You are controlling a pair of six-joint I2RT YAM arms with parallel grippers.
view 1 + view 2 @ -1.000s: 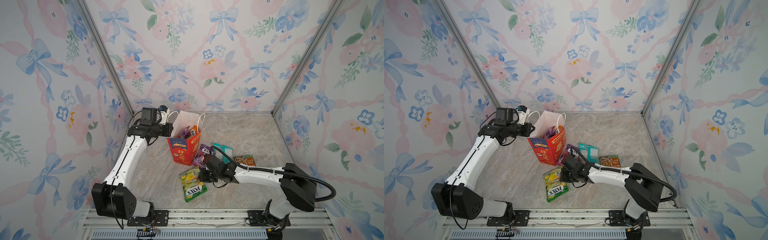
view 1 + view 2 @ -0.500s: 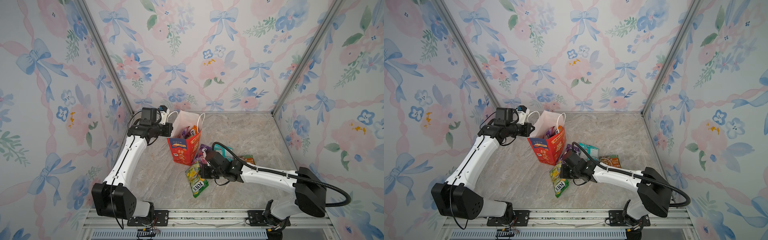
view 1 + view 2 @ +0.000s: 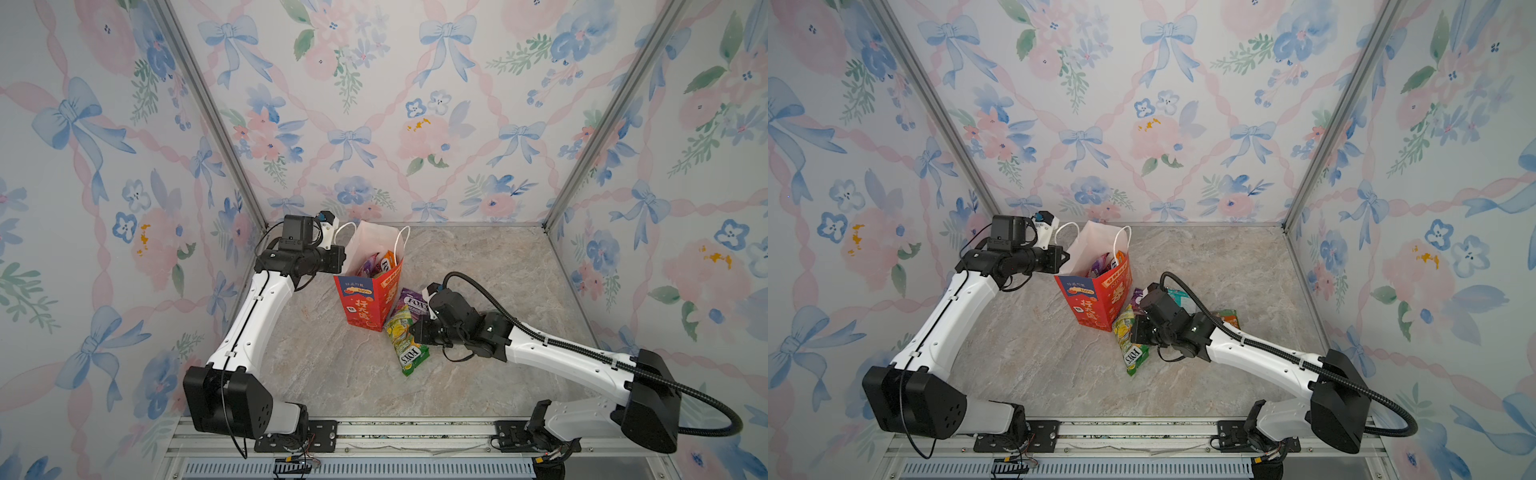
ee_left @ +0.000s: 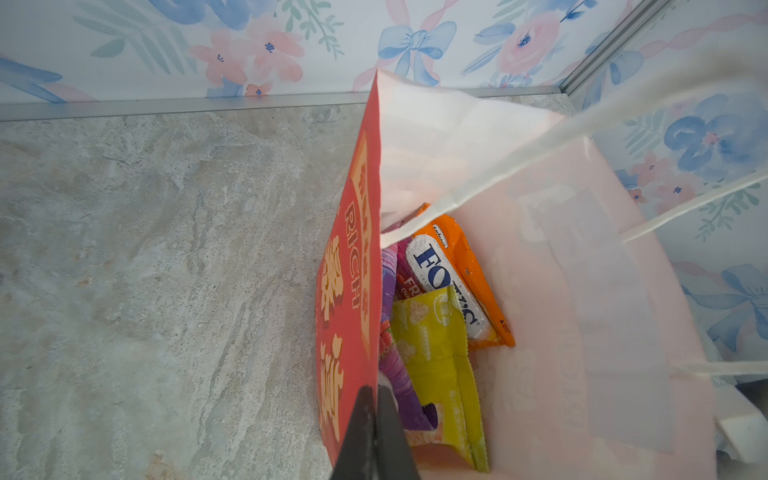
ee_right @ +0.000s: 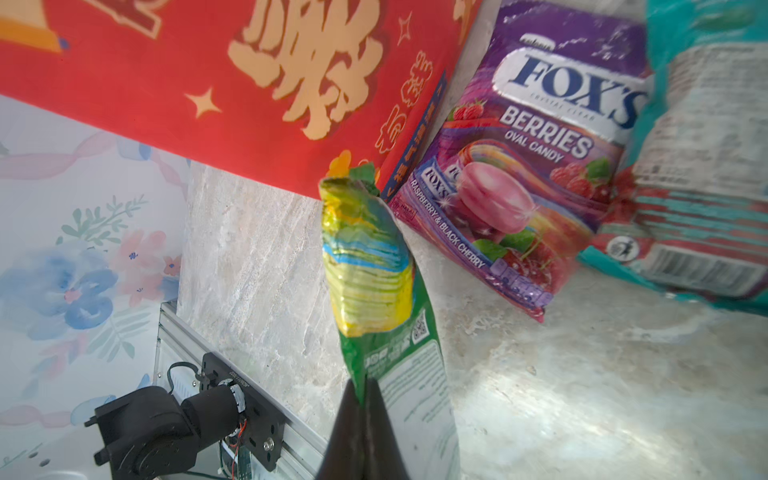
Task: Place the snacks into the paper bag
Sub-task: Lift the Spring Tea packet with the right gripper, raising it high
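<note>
The red-orange paper bag stands upright and open at mid-floor. My left gripper is shut on the bag's rim. Inside the bag lie an orange FOX'S packet, a yellow packet and a purple one. My right gripper is shut on the edge of a green FOX'S packet, which hangs tilted right beside the bag's base. A purple FOX'S berries packet leans by the bag.
A teal packet lies behind the right wrist, and an orange-green packet lies further right. The floral walls enclose the marbled floor. The bag's white cord handles hang over its mouth.
My right gripper has lifted the green packet off the floor and carried it back toward the bag; the packet has turned from flat to edge-on. The left arm has stayed still.
</note>
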